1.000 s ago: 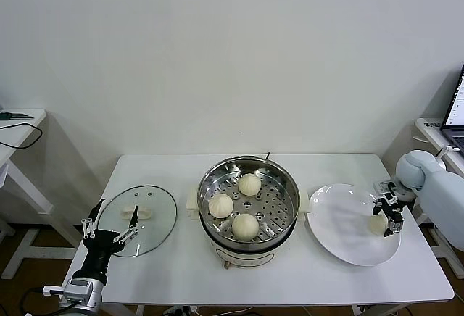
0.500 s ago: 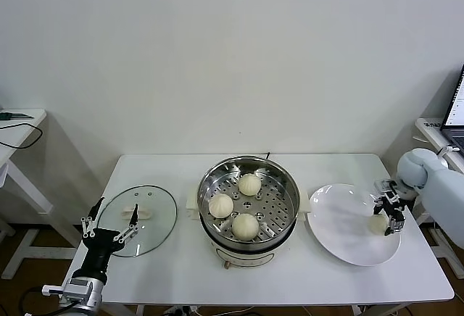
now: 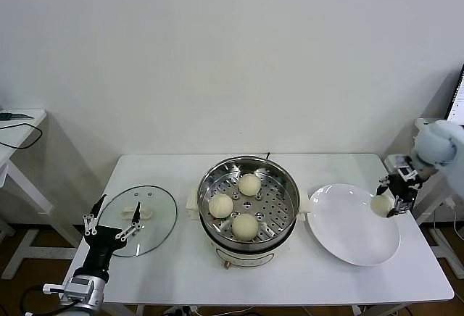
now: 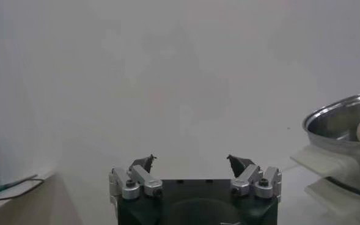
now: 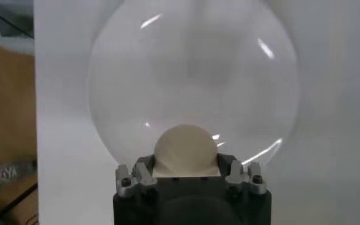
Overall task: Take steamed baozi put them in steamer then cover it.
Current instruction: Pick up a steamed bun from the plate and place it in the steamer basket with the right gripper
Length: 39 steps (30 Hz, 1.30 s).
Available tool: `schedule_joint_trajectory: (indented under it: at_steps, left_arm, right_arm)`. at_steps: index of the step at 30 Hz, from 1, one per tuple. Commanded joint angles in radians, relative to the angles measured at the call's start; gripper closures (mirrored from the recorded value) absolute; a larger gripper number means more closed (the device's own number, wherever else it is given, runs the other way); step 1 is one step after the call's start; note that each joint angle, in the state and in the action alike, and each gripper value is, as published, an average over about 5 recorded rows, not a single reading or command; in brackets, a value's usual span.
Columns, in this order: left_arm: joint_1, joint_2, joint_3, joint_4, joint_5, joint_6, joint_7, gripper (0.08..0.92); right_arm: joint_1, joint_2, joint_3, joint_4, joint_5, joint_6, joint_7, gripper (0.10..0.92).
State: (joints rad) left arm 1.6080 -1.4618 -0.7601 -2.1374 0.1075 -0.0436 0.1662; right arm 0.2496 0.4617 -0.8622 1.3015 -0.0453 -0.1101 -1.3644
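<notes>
The fourth baozi [image 3: 380, 205] is pinched between the fingers of the right gripper [image 3: 391, 201] above the white plate's [image 3: 348, 229] rim toward the table's [image 3: 181, 272] right edge. The head view shows the baozi [image 5: 185, 151] clear of the plate [image 5: 192, 73] below. Three baozi [image 3: 245, 225] sit in the steamer [image 3: 249, 207] at mid-table. The cover [image 3: 139, 219] lies near the left edge, where the left gripper [image 3: 112, 225] hovers, fingers spread.

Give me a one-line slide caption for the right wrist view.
Right hand grips a round cream-white steamed bun above the flat white plate.
</notes>
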Motion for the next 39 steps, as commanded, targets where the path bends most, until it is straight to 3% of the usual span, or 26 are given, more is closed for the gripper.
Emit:
schedule_joint_trajectory:
  at_steps: [1, 10, 19, 39]
  left_arm:
    - [-0.005, 0.004, 0.004, 0.003, -0.004, -0.001, 0.003, 0.177]
    - [-0.013, 0.015, 0.002, -0.002, -0.027, -0.001, 0.009, 0.177]
    - [-0.026, 0.015, 0.001, 0.004, -0.035, -0.003, 0.011, 0.177]
    - [-0.032, 0.009, -0.051, 0.018, -0.057, 0.0, 0.016, 0.177]
  right_arm:
    - [0.575, -0.078, -0.54, 0.303, 0.345, -0.186, 0.064, 0.347]
    - [0.867, 0.1, -0.771, 0.446, 0.55, -0.352, 0.164, 0.347]
    - [0.844, 0.301, -0.746, 0.457, 0.702, -0.49, 0.26, 0.347]
    - [0.514, 0.523, -0.611, 0.295, 0.601, -0.518, 0.277, 0.347]
